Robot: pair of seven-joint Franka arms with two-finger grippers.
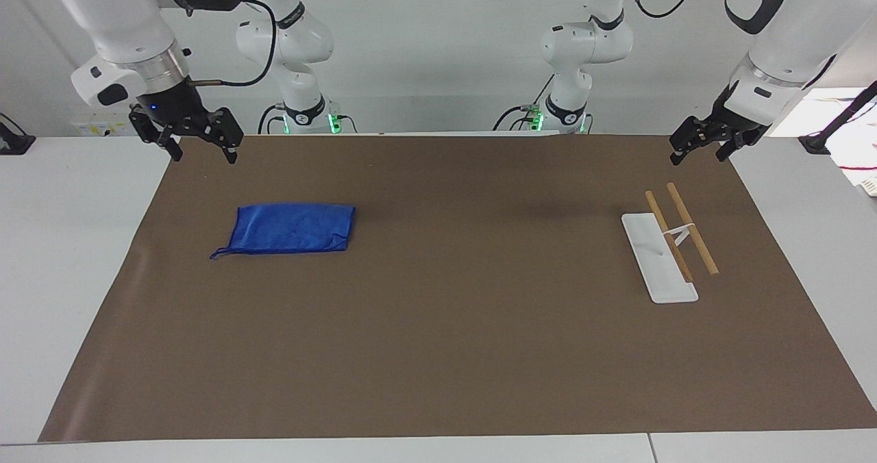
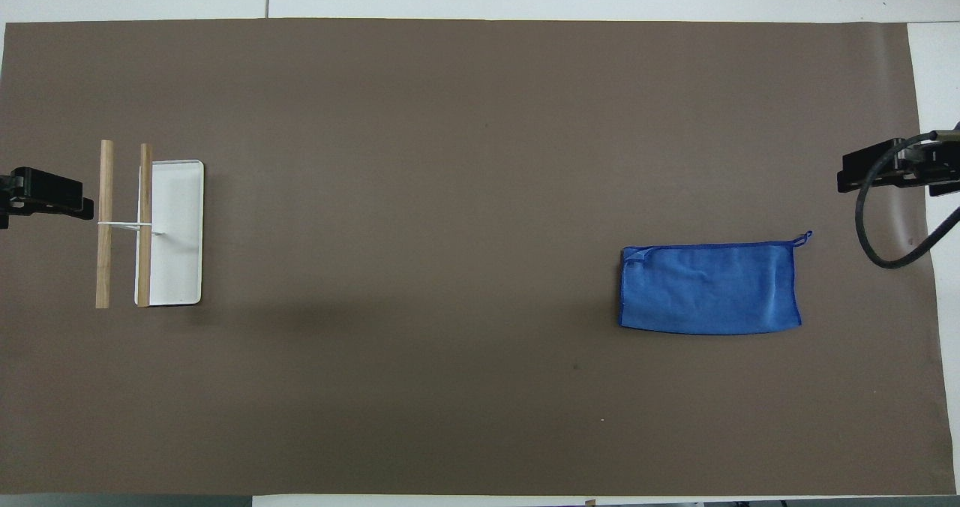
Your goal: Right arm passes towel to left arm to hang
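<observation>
One towel [image 1: 291, 228], bright blue and folded into a flat rectangle, lies on the brown mat [image 1: 438, 353] toward the right arm's end of the table, its thin corner loop [image 1: 218, 253] trailing out on the mat at the corner away from the robots. That placement suits the task: the cloth sits within the right arm's reach, while the rack [image 1: 668, 247], a white base plate carrying two wooden rails, stands well apart at the left arm's end, so the cloth has to be passed across.

The right gripper [image 1: 200, 149] hangs over the towel's end of the mat, up in the air and not touching the towel; its fingers stand clearly spread and hold nothing, ready to close on the cloth. The left gripper [image 1: 699, 149] waits over its own side of the mat, above the rack's end of the table, also empty, its fingers parted.

Judging from this, nothing of the task has begun; the pick-up comes first.
</observation>
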